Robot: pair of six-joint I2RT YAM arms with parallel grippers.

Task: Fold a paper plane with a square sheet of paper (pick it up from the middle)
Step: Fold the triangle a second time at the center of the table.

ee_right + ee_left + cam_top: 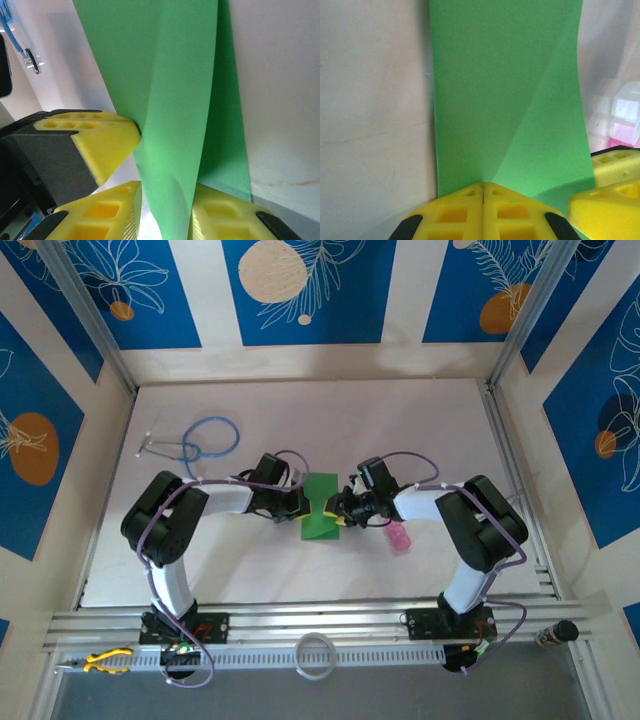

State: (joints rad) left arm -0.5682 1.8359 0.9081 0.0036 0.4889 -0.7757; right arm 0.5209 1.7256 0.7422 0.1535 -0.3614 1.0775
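Green paper (320, 508) mid-fold, at the centre of the counter (430, 430). This is judged an early folding step, as no dart shape has formed.

Far left, a stethoscope (205, 438) lies well apart and is not involved.

Left fingers (465, 212) are closed tight, nipping the paper's left edge at its middle.

In the top view the paper keeps about the same width, its side edges partly covered by the two grippers. The left wrist view shows one diagonal crease across it. In the right wrist view it rises off the counter in a curved fold.

Right fingers (225, 222) stand partly apart, straddling the opposite edge with the fold loose between them; no firm pinch is evident.

Just right of them lies a pink pill organizer.

Next move, probably: the right side must close squarely on the fold and press it, with the left side steadying the paper against slipping.
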